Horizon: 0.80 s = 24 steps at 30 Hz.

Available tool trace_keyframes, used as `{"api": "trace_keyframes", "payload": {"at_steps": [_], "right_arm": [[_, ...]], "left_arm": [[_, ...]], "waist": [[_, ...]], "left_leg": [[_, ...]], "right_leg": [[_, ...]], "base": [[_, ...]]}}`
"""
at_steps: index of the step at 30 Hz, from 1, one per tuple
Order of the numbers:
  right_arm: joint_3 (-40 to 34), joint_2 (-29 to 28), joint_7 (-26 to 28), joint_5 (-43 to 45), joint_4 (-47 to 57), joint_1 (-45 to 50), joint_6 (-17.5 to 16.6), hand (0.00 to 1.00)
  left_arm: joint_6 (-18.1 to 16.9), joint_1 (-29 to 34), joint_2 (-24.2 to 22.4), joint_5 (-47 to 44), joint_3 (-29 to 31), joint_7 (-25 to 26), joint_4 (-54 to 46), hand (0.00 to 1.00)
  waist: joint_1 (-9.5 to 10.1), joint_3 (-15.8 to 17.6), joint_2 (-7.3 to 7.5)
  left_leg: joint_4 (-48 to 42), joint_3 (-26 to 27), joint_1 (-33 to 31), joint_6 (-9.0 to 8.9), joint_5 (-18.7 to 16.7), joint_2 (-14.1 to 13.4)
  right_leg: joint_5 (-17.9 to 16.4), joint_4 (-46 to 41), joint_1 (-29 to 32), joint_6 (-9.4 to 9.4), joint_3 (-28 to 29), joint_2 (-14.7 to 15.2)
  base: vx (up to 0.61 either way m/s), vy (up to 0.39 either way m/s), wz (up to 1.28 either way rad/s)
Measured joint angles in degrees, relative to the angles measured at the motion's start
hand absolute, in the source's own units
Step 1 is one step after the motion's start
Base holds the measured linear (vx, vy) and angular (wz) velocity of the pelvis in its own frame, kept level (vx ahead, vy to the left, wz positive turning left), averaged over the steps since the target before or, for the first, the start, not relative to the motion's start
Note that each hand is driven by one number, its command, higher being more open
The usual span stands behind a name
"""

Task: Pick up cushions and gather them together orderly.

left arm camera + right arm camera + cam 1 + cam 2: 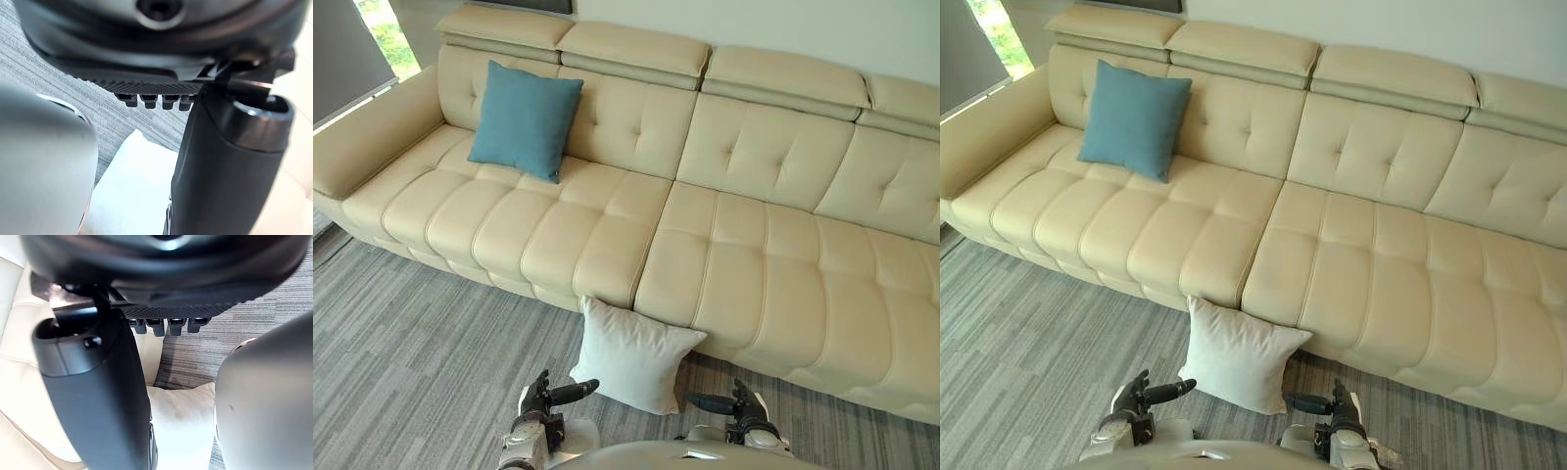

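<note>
Teal cushion [525, 119], white cushion [634, 354], cream tufted sofa [754, 245], grey striped carpet [411, 343]

sofa: a long cream leather sofa [724, 255] spans the room, built in sections, with a seam between two of them near the middle
backrest: button-tufted, with flat padded headrests [631, 49] on top of each section
seat: stitched into rows of plump rectangular pads
armrest: a broad padded arm [367, 137] closes the sofa's left end
floor: grey carpet [411, 362] streaked in lighter and darker lines, laid in tile-like patches, running up to the sofa's front
wall: a plain pale wall [783, 24] behind the sofa
window: at the upper left a window [386, 34] shows bright greenery outside, with a grey shade [342, 54] beside it
light: soft, even daylight, with a mild sheen on the leather
</note>
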<state>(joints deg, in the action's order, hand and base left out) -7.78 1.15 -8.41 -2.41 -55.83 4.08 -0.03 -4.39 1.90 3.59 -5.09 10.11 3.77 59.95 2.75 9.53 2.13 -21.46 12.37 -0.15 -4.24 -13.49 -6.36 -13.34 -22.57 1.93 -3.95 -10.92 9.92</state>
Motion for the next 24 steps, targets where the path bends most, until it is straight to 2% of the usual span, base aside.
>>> {"api": "trace_keyframes", "payload": {"at_steps": [4, 8, 10, 13, 14, 15, 16, 17, 20, 22, 24], "right_arm": [[0.0, 0.6, -0.3, 0.1, 0.1, 0.0, 0.0, 1.00], [0.0, 0.7, -1.1, 0.2, 0.1, 0.0, -0.1, 1.00], [0.1, 1.0, -2.4, 0.3, -0.1, -0.9, -0.1, 1.00], [-0.1, 1.6, -3.8, 1.9, 0.1, -3.8, -0.5, 1.00], [-0.2, 1.9, -4.7, 3.5, 0.3, -6.7, -0.5, 1.00], [-0.3, 1.9, -5.0, 4.8, 0.5, -8.1, -0.5, 1.00], [-0.4, 2.0, -5.1, 5.0, 0.6, -8.5, -0.5, 1.00], [-1.7, 1.8, -5.9, 6.7, 1.5, -11.5, -0.5, 1.00], [-2.7, 2.1, -6.4, 8.0, 1.8, -15.2, -0.5, 1.00], [-2.7, 2.8, -7.3, 9.4, 2.6, -17.5, -0.5, 1.00], [-2.7, 3.7, -8.1, 10.9, 2.9, -24.9, -0.5, 1.00]], "left_arm": [[0.0, 0.1, -0.5, 0.9, -2.3, -0.2, 0.7, 1.00], [0.0, 0.1, -0.6, 1.1, -2.7, 0.0, 0.7, 1.00], [-0.1, -0.4, -0.5, 0.7, -2.7, 1.2, 0.1, 1.00], [-0.4, -3.7, -0.2, -2.1, -2.7, 3.3, -1.6, 1.00], [-0.7, -6.3, -0.2, -4.6, -2.5, 4.7, -2.8, 1.00], [-0.6, -7.8, 0.1, -5.8, -2.3, 5.3, -3.4, 1.00], [-0.6, -8.1, 0.2, -6.0, -2.2, 5.4, -3.5, 1.00], [-0.6, -11.5, 1.1, -8.1, -1.1, 6.9, -4.7, 1.00], [-0.6, -15.2, 2.1, -9.0, 0.7, 7.7, -5.2, 1.00], [-0.6, -17.9, 2.4, -9.1, 2.6, 8.3, -6.6, 1.00], [-0.7, -23.9, 4.8, -10.2, 4.0, 9.4, -8.9, 1.00]], "waist": [[-0.02, -0.7, -1.53], [-0.01, -0.7, -1.64], [0.00, 0.2, -1.24], [0.00, 4.0, -1.16], [0.00, 7.1, -1.37], [0.00, 8.9, -1.01], [0.01, 9.3, -0.88], [-0.02, 12.0, -0.21], [-0.09, 14.7, 0.54], [-0.20, 15.4, 0.64], [-0.24, 17.9, 0.60]], "left_leg": [[2.9, 2.8, 2.3, 0.52, 0.5, 0.6], [4.0, 2.8, 2.8, 0.11, 1.3, 0.7], [1.7, 2.3, 0.4, 0.03, 1.3, 0.4], [-7.4, 0.8, -7.9, 0.19, -1.2, -0.9], [-14.1, -0.4, -14.8, 0.52, -3.1, -2.0], [-16.7, -0.8, -17.7, 0.54, -3.8, -2.4], [-17.4, -0.9, -18.5, 0.67, -3.9, -2.5], [-23.7, -2.0, -26.3, 0.93, -5.2, -3.8], [-28.0, -2.6, -32.3, 1.64, -5.7, -4.5], [-31.0, -3.2, -37.9, 2.03, -5.9, -4.7], [-35.0, -3.5, -46.5, 2.97, -5.3, -5.5]], "right_leg": [[-0.9, -2.9, 2.2, -0.89, 3.1, 0.0], [-1.6, -4.2, 3.0, -0.67, 3.3, 0.1], [-2.4, -7.1, 5.5, -0.18, 3.2, 0.4], [-3.4, -12.8, 11.9, 0.20, 3.3, 0.5], [-4.2, -17.8, 17.6, 0.70, 3.5, 0.4], [-4.5, -20.0, 20.3, 0.94, 3.6, 0.4], [-4.6, -20.5, 21.0, 0.96, 3.6, 0.4], [-5.0, -25.0, 28.0, 1.06, 3.9, 0.0], [-4.9, -28.4, 33.6, 1.20, 4.1, 0.1], [-4.6, -30.9, 38.9, 1.69, 4.3, 0.3], [-3.4, -34.2, 47.4, 2.64, 4.8, 0.3]], "base": [[0.02, -0.040, -0.38], [-0.03, -0.112, -0.04], [-0.12, -0.119, 0.08], [-0.18, -0.084, 0.13], [-0.26, -0.059, 0.10], [-0.27, -0.057, 0.06], [-0.32, -0.041, 0.01], [-0.35, -0.028, -0.01], [-0.21, 0.007, -0.01], [-0.22, 0.040, 0.03], [-0.19, 0.048, -0.06]]}}
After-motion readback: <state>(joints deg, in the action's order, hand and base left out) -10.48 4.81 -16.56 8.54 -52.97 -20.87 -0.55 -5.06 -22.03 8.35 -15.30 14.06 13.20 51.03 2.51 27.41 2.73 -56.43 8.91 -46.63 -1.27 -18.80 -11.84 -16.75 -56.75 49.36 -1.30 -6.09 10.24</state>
